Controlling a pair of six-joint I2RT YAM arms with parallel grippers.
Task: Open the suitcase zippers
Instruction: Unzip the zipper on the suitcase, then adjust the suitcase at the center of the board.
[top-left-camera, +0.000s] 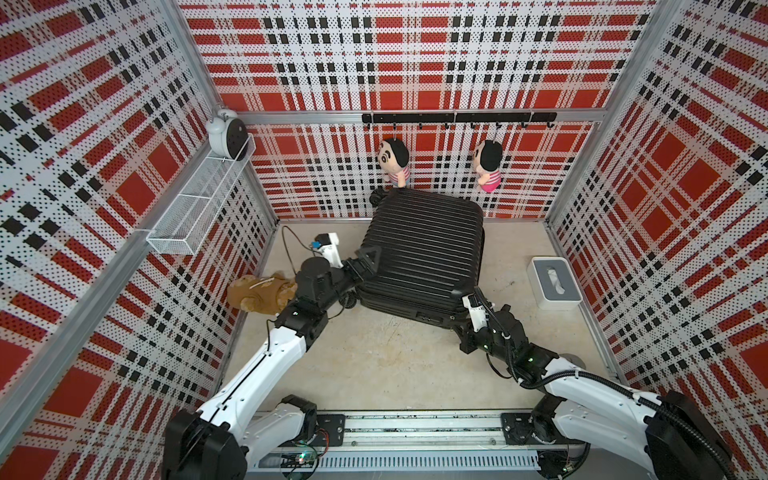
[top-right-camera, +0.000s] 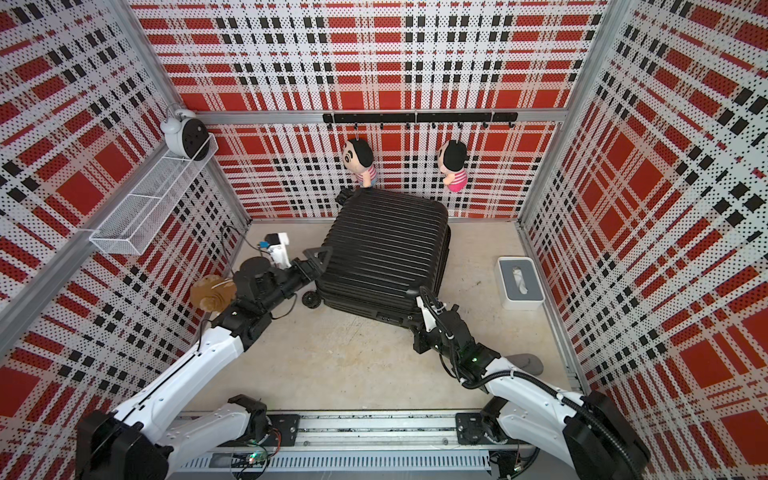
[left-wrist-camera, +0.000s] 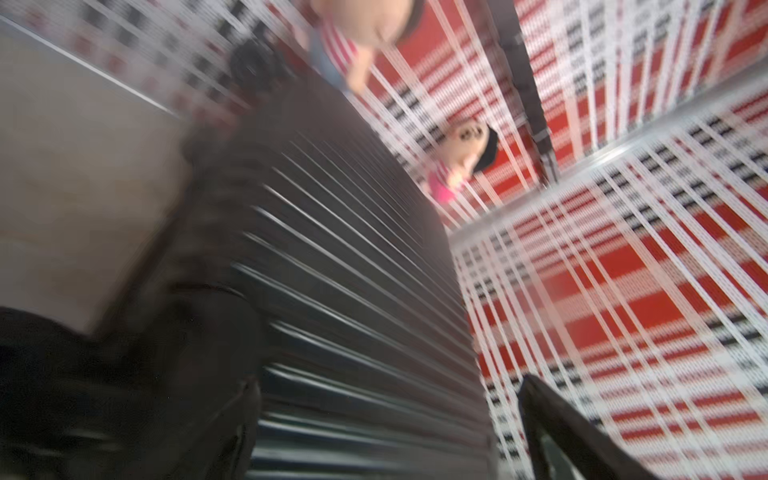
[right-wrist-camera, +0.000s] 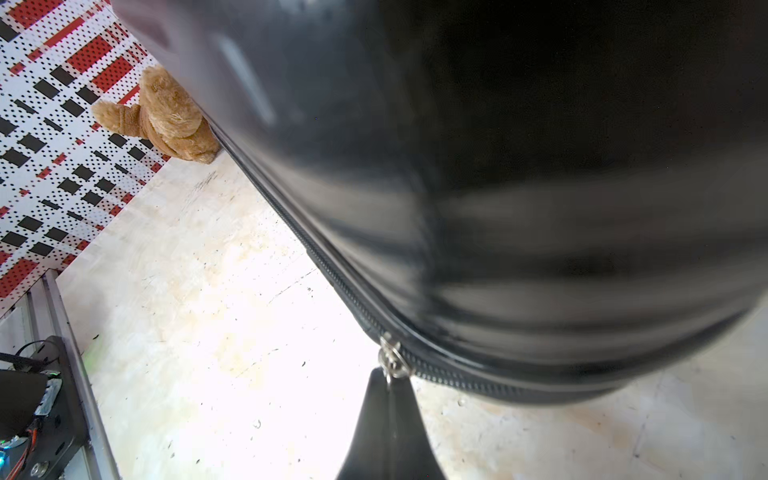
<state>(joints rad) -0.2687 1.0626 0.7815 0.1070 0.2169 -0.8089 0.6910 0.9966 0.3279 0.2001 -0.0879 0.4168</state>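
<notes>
**Suitcase** (top-left-camera: 422, 249): black hard shell, ribbed. It lay flat on the floor (top-left-camera: 395, 365) at rear centre, its far edge close to the back wall under two hanging dolls.
**Zipper track** (right-wrist-camera: 332, 274): ran along the seam, with a silver zipper pull (right-wrist-camera: 392, 362) at the near corner.
**Right gripper** (right-wrist-camera: 388, 380): clenched on the zipper pull.
**Left gripper** (top-left-camera: 368, 262): released, jaws spread wide at the wheel-side edge.
**Room:** bare floor lay in front. A tissue box (top-left-camera: 555, 282) sat well apart on the right, and a brown plush (top-left-camera: 259, 293) lay by the left wall.
</notes>
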